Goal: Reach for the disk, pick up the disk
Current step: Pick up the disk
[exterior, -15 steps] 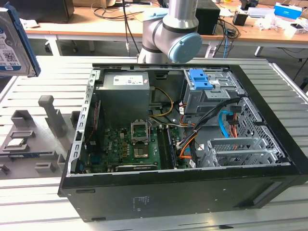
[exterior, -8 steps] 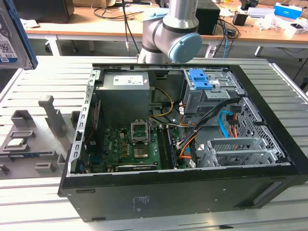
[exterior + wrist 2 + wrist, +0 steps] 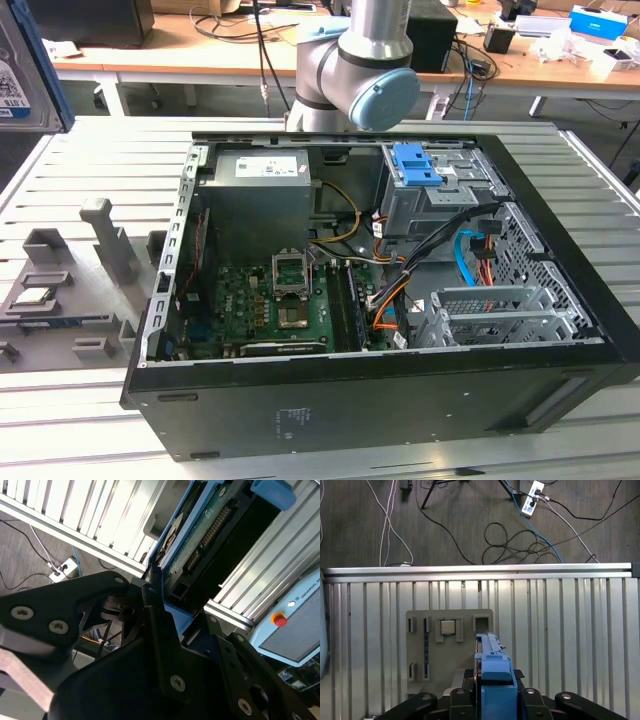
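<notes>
In the exterior view the disk (image 3: 25,50) appears raised off the worktop (image 3: 110,170). It sits beyond the grey holder plate (image 3: 60,300), on the side away from the open computer case (image 3: 400,400). Its labelled face is toward the camera and a blue rail runs down one edge. In the first wrist view the pincer (image 3: 495,700) is clamped on the disk, with a black finger against each side. The disk is seen edge-on here, blue rail facing the camera. Its long axis runs straight out from the pincer, and its far end hangs directly over the holder plate, which lies flat on the slats below. In the second wrist view the disk shows its green circuit-board face and connector row between the blue rails, and its long axis again leads away from the fingers. A grey corner just past it may be the holder plate, though I cannot be sure. As I judge it, no gap is left to close: the disk is in the grasp and clear of the holder.
</notes>
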You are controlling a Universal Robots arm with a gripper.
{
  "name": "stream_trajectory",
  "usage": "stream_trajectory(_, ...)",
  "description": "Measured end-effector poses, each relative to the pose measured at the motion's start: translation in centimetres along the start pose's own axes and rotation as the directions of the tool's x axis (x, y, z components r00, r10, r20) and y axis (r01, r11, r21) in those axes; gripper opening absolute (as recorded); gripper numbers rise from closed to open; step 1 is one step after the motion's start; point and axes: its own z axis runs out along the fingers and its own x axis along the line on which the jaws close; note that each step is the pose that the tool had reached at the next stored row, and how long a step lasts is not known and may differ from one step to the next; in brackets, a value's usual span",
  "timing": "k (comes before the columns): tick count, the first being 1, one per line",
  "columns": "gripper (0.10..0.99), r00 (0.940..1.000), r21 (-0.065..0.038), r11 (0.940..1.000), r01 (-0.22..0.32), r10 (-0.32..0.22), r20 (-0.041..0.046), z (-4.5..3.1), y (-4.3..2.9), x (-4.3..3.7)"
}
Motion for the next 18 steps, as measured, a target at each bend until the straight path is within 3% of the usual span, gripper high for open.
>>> stream_trajectory(6, 0.369, 1.0000, 0.000, 1.0000, 0.000, 0.000, -0.0001, -0.04, -0.06, 0.00)
stream_trajectory(9, 0.369, 1.0000, 0.000, 1.0000, 0.000, 0.000, -0.0002, -0.06, -0.84, -0.01)
stream_trajectory(12, 0.369, 1.0000, 0.000, 1.0000, 0.000, 0.000, -0.0003, -0.10, -1.92, -0.03)
stream_trajectory(14, 0.369, 1.0000, 0.000, 1.0000, 0.000, 0.000, -0.0003, -0.15, -3.19, -0.06)
stream_trajectory(18, 0.369, 1.0000, 0.000, 1.0000, 0.000, 0.000, -0.0003, -0.21, -4.79, -0.08)
